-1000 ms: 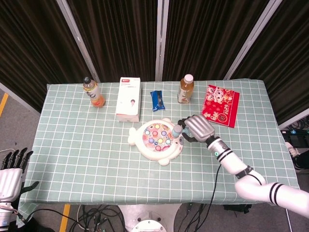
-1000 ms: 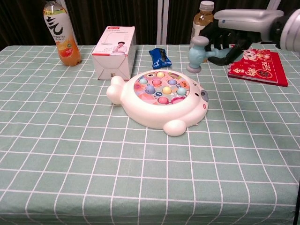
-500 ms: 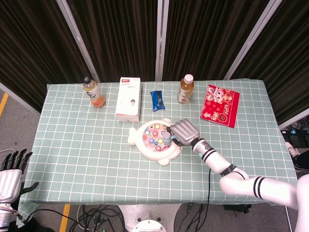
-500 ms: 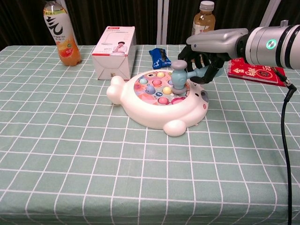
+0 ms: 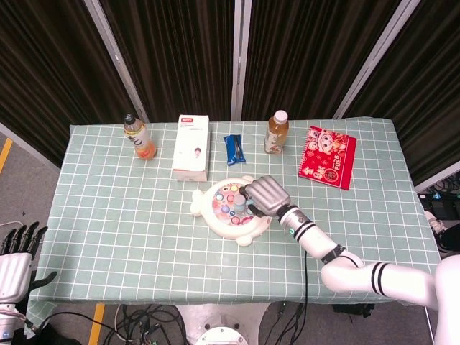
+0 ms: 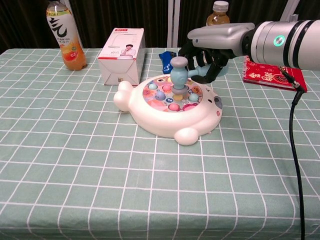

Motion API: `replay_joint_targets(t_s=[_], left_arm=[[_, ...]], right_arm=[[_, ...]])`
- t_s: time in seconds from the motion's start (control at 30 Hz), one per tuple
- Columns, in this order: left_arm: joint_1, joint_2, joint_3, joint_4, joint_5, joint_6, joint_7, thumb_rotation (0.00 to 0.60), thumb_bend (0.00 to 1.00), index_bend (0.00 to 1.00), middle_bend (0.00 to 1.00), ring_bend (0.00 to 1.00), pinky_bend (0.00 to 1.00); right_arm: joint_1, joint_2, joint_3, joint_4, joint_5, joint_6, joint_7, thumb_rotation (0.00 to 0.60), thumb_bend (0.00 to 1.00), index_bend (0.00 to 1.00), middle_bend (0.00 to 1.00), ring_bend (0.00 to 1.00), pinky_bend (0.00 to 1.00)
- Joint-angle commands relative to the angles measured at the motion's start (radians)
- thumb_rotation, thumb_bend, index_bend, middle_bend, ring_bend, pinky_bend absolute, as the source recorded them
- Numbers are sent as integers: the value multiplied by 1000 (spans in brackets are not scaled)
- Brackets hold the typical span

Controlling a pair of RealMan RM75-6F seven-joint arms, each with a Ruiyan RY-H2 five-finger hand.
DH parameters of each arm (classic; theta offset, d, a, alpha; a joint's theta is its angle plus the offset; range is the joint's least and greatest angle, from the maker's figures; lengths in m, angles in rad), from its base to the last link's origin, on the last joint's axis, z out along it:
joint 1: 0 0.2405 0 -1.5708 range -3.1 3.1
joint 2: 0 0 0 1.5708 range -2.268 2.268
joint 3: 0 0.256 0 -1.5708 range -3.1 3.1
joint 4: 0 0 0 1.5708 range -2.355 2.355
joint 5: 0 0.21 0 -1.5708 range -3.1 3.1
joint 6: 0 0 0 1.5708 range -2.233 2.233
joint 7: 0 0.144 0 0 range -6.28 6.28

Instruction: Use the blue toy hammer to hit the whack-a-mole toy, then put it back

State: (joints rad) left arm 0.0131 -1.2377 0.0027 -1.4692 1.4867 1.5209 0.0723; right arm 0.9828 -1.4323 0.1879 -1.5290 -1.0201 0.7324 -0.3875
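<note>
Chest view: blue toy hammer head-down on the whack-a-mole toy buttons, mid-table, handle gripped by the right hand with fingers curled round it. Left hand off the table's front-left corner, fingers apart, holding nothing. Bottles and box along the far edge.

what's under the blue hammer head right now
The blue toy hammer, held by the right hand, stands head-down over the whack-a-mole toy and its coloured pegs. The peg directly beneath is covered, so contact cannot be confirmed.

Bright, even overhead light, soft short shadows, both views sharp, dark backdrop
</note>
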Motion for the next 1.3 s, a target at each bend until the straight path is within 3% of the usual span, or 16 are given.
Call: replay_joint_targets(t_s=[0.03,0.2,0.4,0.57,0.7,0.93,1.2,1.3], left_arm=[[2,-1,0,2,-2,0,-2,600,39,105,36,0,0],[3,-2,0,7,-4,-1,-7,600,40,105,35,0,0],[4,-1,-2,5,2,6,-7,600,40,105,35,0,0],[3,0,-4,2,3,8,-4,600,39,105,36,0,0],[0,1,-6,-3,4,5,2,600,39,105,36,0,0],[-8,7,-7,-22,5,-3,22,600,40,105,36,0,0],[-10,17,-8,-42,3,-6,39,600,39,105,36,0,0],[-10,18,-7,-45,2,-6,42,600,39,105,36,0,0]], right_arm=[[24,-29,-19,31,31,-14,-39,600,528,739,641,505,614],[23,-25,-20,13,37,19,-46,600,528,740,641,505,614],[-27,65,13,-69,-7,104,26,600,527,740,641,505,614],[-90,131,-9,-67,-5,138,73,600,527,742,641,502,614],[-146,132,-48,4,6,131,136,600,518,741,635,501,608],[-226,20,-87,230,-46,107,316,600,458,712,597,490,535],[-255,-90,-102,387,-156,94,455,600,340,623,529,416,475],[-259,-105,-100,408,-180,91,482,600,273,539,475,351,434]])
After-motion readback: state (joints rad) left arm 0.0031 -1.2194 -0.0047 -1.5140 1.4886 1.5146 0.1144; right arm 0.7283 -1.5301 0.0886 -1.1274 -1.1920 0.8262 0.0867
